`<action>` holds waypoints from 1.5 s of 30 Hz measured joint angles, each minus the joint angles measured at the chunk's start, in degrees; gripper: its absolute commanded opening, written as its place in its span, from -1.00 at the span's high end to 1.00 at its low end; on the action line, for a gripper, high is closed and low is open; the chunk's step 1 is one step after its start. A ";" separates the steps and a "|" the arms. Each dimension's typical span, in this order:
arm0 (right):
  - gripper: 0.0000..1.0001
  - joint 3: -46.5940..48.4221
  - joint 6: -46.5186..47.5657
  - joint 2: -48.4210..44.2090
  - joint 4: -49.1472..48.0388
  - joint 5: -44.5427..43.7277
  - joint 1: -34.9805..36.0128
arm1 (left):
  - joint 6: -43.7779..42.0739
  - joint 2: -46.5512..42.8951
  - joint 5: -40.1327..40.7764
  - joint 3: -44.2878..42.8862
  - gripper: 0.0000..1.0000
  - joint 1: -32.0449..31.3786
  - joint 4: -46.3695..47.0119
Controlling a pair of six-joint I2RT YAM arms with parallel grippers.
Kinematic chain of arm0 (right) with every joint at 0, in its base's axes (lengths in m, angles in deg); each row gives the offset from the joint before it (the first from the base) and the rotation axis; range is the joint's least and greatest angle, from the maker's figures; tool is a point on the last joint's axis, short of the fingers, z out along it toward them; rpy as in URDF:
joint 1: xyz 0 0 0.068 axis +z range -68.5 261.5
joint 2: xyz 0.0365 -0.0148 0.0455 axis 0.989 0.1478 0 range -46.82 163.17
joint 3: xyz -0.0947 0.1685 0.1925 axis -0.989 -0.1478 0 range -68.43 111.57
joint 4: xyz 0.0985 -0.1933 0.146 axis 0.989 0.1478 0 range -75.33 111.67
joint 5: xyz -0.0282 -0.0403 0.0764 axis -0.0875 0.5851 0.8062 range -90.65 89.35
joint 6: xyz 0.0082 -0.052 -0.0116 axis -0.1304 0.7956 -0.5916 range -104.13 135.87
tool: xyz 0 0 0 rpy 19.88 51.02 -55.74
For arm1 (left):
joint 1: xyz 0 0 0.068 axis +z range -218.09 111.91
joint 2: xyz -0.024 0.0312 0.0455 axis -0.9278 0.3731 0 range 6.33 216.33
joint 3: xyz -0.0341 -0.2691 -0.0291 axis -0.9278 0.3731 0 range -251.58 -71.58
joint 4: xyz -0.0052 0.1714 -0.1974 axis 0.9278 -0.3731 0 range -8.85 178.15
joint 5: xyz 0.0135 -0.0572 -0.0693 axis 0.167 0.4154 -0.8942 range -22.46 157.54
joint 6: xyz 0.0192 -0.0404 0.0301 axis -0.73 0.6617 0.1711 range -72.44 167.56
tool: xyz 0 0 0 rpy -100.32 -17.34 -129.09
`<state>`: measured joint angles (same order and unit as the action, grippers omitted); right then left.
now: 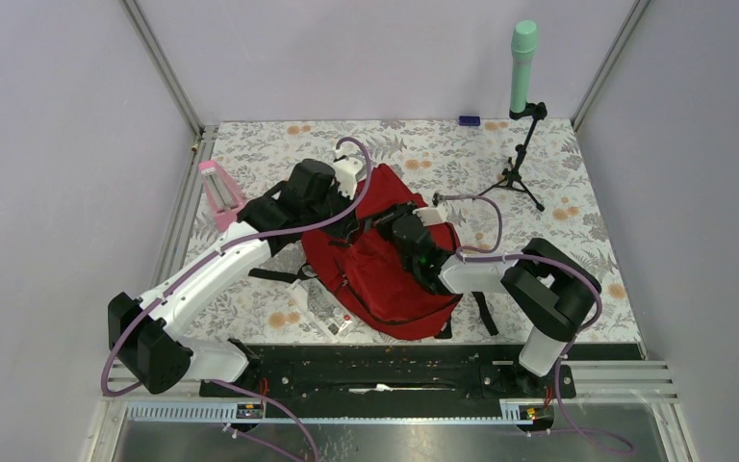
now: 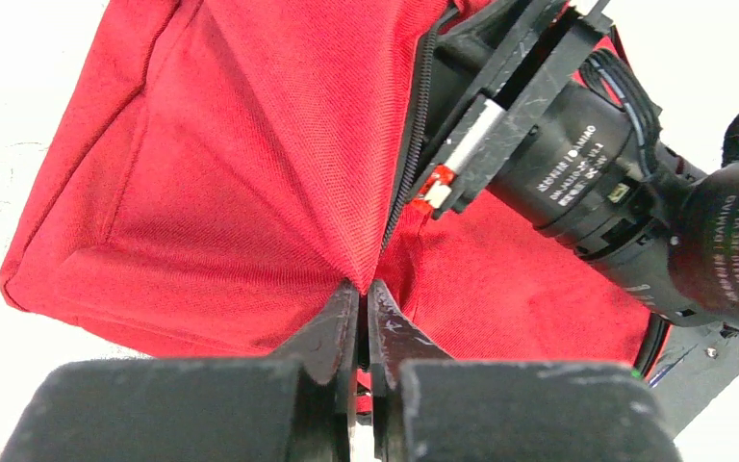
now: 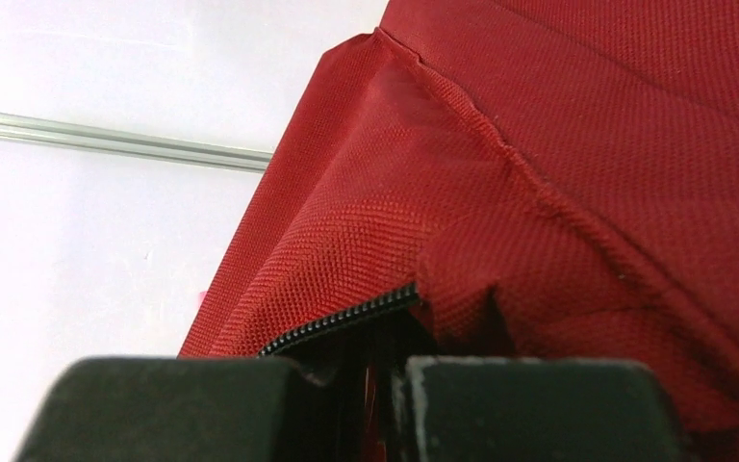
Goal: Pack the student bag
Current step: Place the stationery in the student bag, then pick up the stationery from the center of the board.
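The student bag [image 1: 385, 279], a large red backpack, lies in the middle of the table with both grippers at its upper end. My left gripper [image 2: 365, 286] is shut, pinching a raised fold of the bag's red fabric [image 2: 250, 173]; from above, the left gripper [image 1: 351, 221] sits at the bag's top left. My right gripper [image 3: 385, 337] is shut at the black zipper teeth [image 3: 346, 322], with a thin red strip between its fingers. The left wrist view shows the right gripper [image 2: 435, 190] with its fingertips hidden behind the zipper line [image 2: 414, 135].
A pink stand [image 1: 219, 192] is at the left of the mat. A black tripod [image 1: 522, 164] with a green cylinder [image 1: 523, 67] stands at the back right, with a small blue object [image 1: 469, 120] beside it. A white packet [image 1: 325, 316] lies by the bag's near left edge.
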<state>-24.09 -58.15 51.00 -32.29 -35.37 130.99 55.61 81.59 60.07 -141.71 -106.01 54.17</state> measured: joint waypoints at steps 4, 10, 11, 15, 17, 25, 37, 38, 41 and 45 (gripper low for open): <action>0.52 2.32 1.92 1.57 1.05 -0.17 0.17 | 0.02 0.00 -0.13 0.00 1.00 0.13 -0.02; 0.11 1.86 6.71 0.92 1.40 -0.59 0.42 | 0.17 0.00 -0.35 0.00 1.00 0.33 0.02; 0.07 1.16 8.02 0.07 1.31 -0.57 0.48 | 0.28 0.02 -0.42 0.00 1.00 0.46 0.00; -0.08 -3.30 11.74 -4.68 0.17 -0.57 0.50 | 0.59 0.22 -0.57 0.00 1.00 1.27 -0.07; -0.15 -5.55 12.79 -7.13 -0.35 -0.37 0.50 | 0.61 0.61 -0.57 0.00 1.00 1.73 -0.17; -0.48 -14.91 18.58 -20.68 0.11 1.49 0.50 | 1.18 1.86 -0.52 0.00 0.69 2.16 -0.20; -0.51 -20.48 35.78 -51.47 19.17 13.49 3.50 | 3.23 -1.27 4.22 0.98 -0.79 3.08 -0.09; -0.51 -20.55 36.74 -52.26 20.65 14.99 3.89 | 4.07 -2.86 4.61 2.16 -0.82 3.21 0.42; -0.51 -20.65 39.85 -53.16 24.98 19.87 6.03 | 7.13 -7.96 5.88 6.80 -0.97 3.96 1.05; -0.51 -20.74 42.49 -50.90 26.71 23.89 11.28 | 12.33 -14.62 7.48 14.95 -0.97 6.36 1.36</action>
<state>-44.83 -15.66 0.09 -5.58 -11.48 142.27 67.94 66.97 67.55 -126.76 -99.65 55.53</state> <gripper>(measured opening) 0.754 0.985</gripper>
